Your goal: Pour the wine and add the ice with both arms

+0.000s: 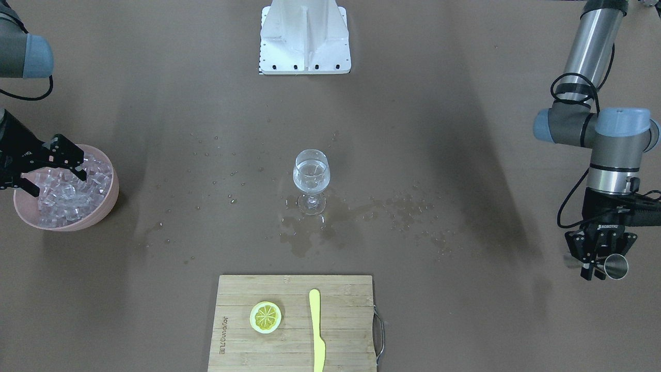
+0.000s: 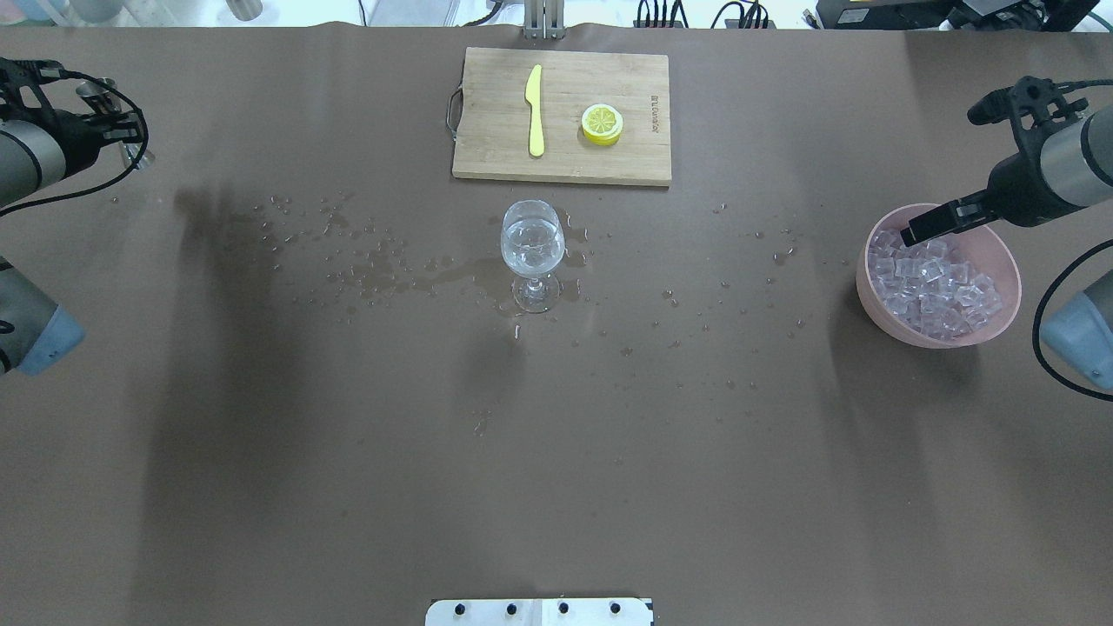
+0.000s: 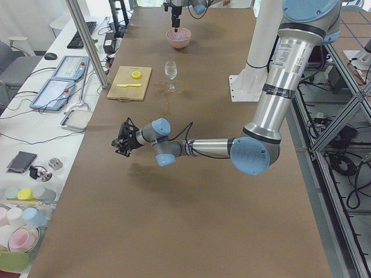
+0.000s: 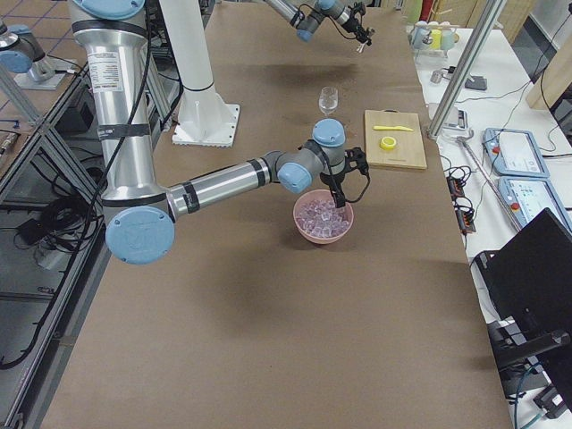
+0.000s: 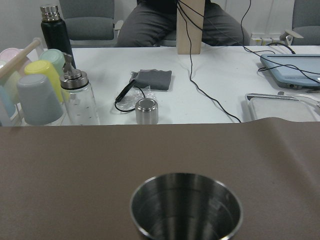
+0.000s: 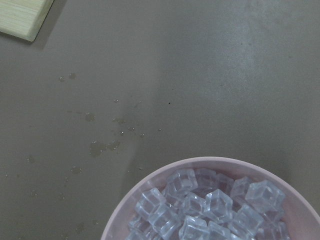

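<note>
A pink bowl point(image 1: 107, 202) at the table's end holds the ice point(image 1: 69, 195), a heap of clear cubes, also in the overhead view point(image 2: 939, 287) and the right wrist view point(image 6: 210, 210). My right gripper point(image 1: 54, 173) hangs open and empty just above the ice. A wine glass point(image 1: 311, 178) with clear liquid stands upright at the table's middle. My left gripper point(image 1: 599, 261) is shut on a small steel cup point(image 1: 616, 266) low over the table's far end. The cup's open mouth shows in the left wrist view point(image 5: 186, 205), and it looks empty.
Droplets and a puddle point(image 1: 310, 235) spread around the glass. A bamboo cutting board point(image 1: 294, 351) carries a lemon slice point(image 1: 265, 316) and a yellow knife point(image 1: 316, 330). The white stand point(image 1: 304, 36) is at the robot's side. Cups and bottles stand on a side desk point(image 5: 70, 90).
</note>
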